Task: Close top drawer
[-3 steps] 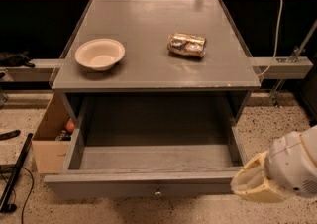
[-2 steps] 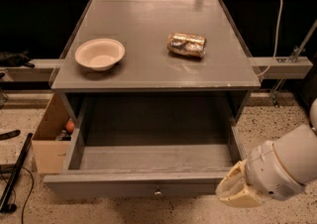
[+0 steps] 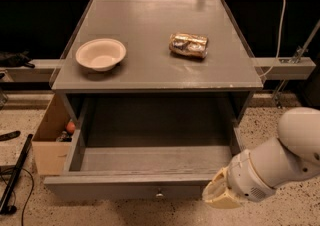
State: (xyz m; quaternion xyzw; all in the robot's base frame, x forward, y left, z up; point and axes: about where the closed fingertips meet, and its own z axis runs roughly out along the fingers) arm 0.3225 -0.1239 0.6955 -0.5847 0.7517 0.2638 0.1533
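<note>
The top drawer (image 3: 125,186) of the grey cabinet stands pulled far out toward me, its deep boxy inside empty. Its flat front has a small round metal knob (image 3: 159,194) at centre. My gripper (image 3: 219,195) is at the end of the white arm that comes in from the lower right. It sits right at the drawer front's right end, level with the knob and a little to its right. I cannot make out whether it touches the front.
On the cabinet top (image 3: 150,65) lie a white bowl (image 3: 100,54) at the left and a crushed shiny packet (image 3: 188,45) at the right. An open cardboard box (image 3: 50,140) stands on the floor at the cabinet's left. A black rod (image 3: 15,177) lies at far left.
My arm has moved left along the drawer front, bringing the gripper from beyond the right corner to the front's right end. The drawer has not moved.
</note>
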